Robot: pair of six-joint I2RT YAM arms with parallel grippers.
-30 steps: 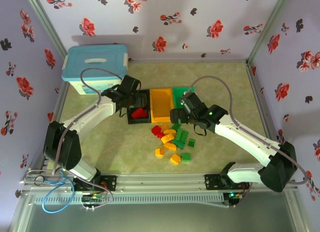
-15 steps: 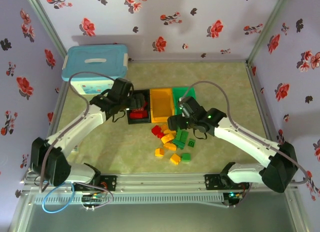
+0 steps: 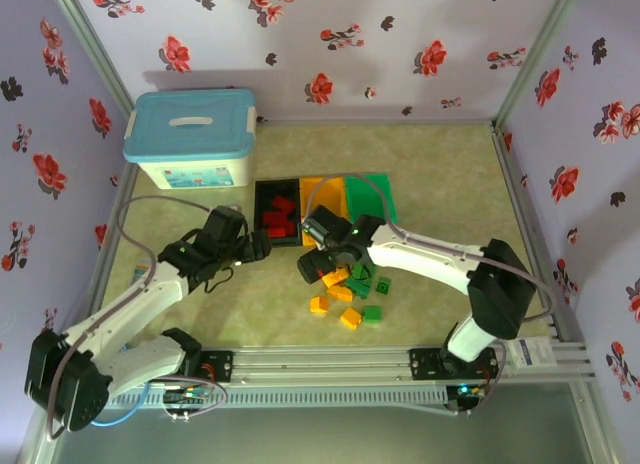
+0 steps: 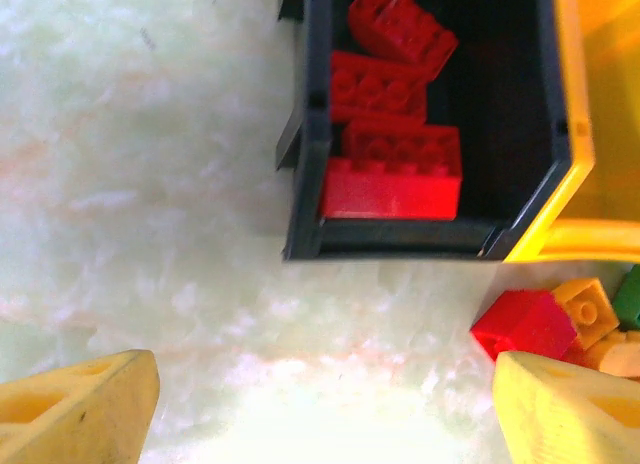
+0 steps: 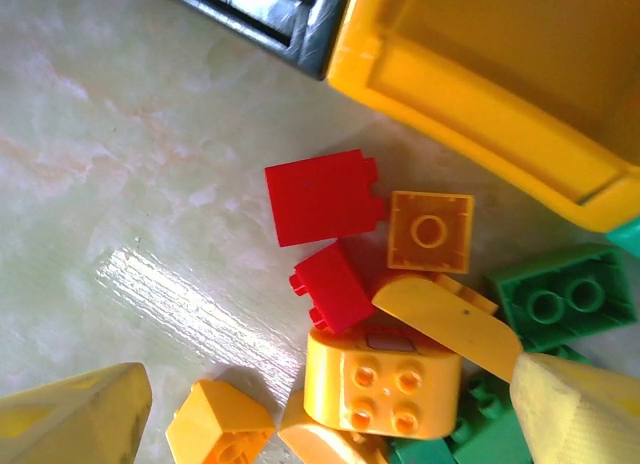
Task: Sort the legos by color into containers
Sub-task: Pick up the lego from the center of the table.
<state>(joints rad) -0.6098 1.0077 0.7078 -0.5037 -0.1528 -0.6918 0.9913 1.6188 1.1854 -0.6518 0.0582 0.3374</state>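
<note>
Several red legos (image 4: 392,174) lie in the black bin (image 4: 305,134), while the right pincer (image 5: 325,409) — apart, empty — hovers over the mixed pile (image 3: 345,284) on the worktop (image 5: 120,164), where 2 loose reds (image 5: 320,196) seem next, needing a centred descent; the left pincer (image 4: 320,409) is apart too.

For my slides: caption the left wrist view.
Open left claw over the table, before a black bin holding red legos.

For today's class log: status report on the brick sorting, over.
Left tool open, empty, near black bin. Right tool open over loose legos. Some red legos binned; nothing blocking.
</note>
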